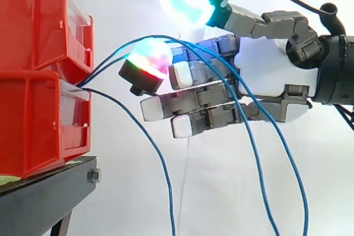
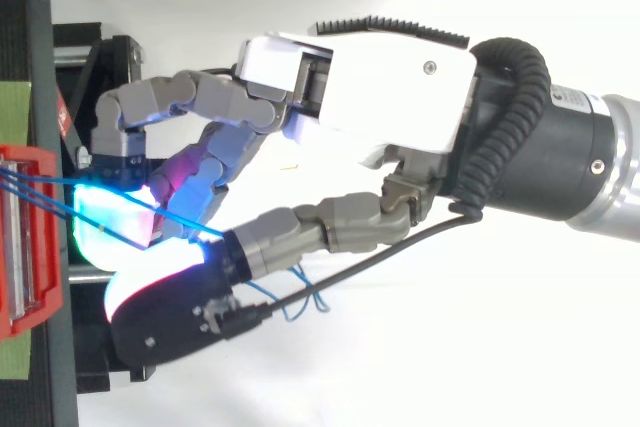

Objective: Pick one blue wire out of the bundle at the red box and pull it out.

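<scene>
No legible text; a tiny label (image 2: pixel 567 97) on the arm (image 2: pixel 560 162), illegible.

A plain white curtain (image 1: pixel 232 192) hangs bright and evenly lit across the back of the side view, a black stand (image 1: pixel 38 203) with a bolt (image 1: pixel 93 176) at its corner sits lower left, and from above a green strip (image 2: pixel 14 107) lies along its dark frame.

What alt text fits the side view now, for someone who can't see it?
The robot hand reaches in from the right toward two stacked red bins on a black stand at the left. Two blue wires run from between the bins, arc across the hand and hang below it; a third blue wire droops from the bins separately.
</scene>
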